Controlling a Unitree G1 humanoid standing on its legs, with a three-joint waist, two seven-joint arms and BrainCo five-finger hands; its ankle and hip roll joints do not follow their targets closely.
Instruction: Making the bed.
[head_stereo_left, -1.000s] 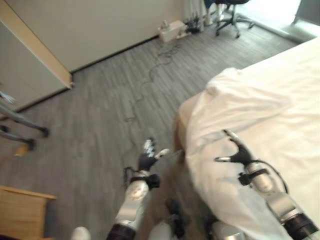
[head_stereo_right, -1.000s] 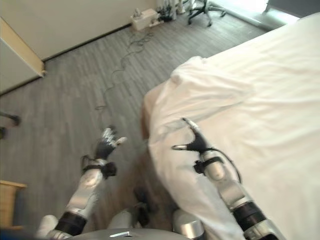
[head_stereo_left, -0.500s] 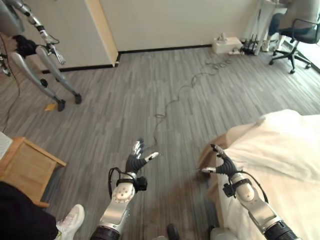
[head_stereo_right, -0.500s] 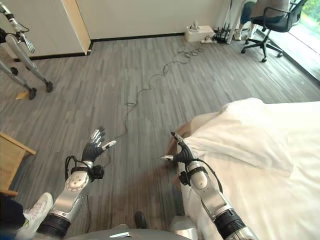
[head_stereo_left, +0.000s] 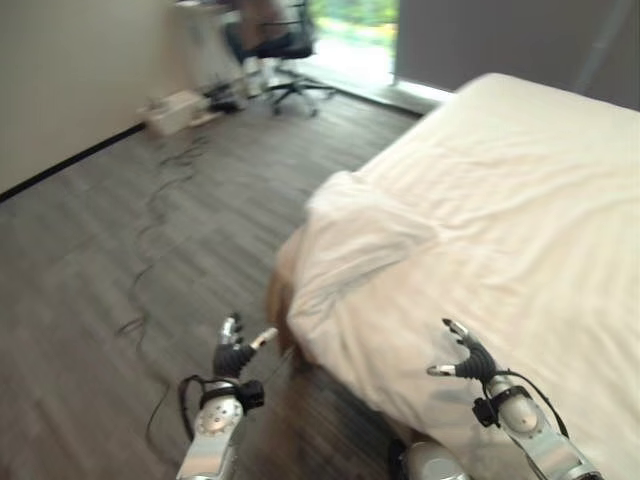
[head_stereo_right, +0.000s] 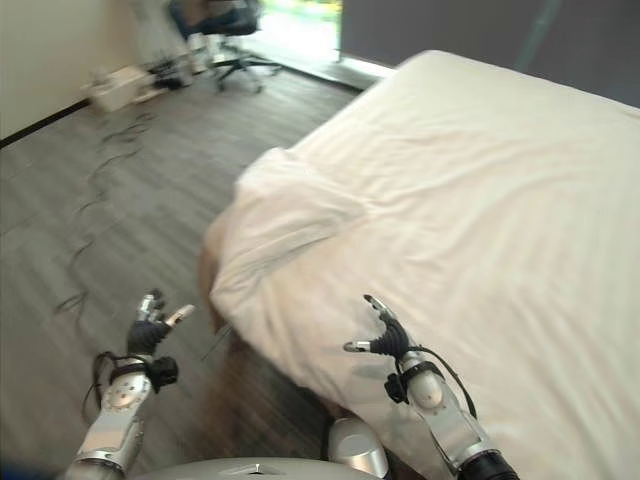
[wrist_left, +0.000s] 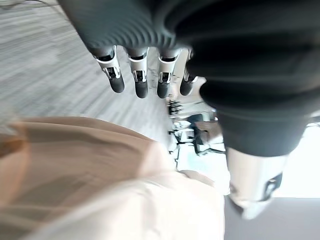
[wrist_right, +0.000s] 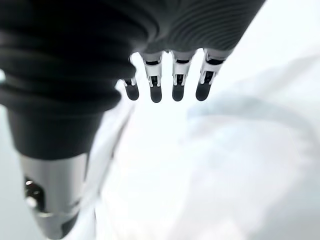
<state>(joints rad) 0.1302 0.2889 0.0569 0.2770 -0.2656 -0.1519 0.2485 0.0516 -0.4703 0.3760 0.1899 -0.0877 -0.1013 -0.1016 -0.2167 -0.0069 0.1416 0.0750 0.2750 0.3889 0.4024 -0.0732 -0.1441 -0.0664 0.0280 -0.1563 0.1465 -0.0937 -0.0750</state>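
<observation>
White sheet (head_stereo_left: 480, 230) lies rumpled past our spread right hand (head_stereo_left: 468, 360); left hand (head_stereo_left: 232, 355) hangs open over floor (head_stereo_left: 90, 270); we judge approach; next, grasp the bunched corner (head_stereo_left: 350, 215).

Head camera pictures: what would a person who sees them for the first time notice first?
The large bed with its white sheet fills the right side, and a rumpled fold of sheet bunches at its near left corner, above the grey wooden floor. The right hand is open above the sheet near the bed's front edge, and the left hand is open over the floor beside the bed. An office chair stands far back by the window.
</observation>
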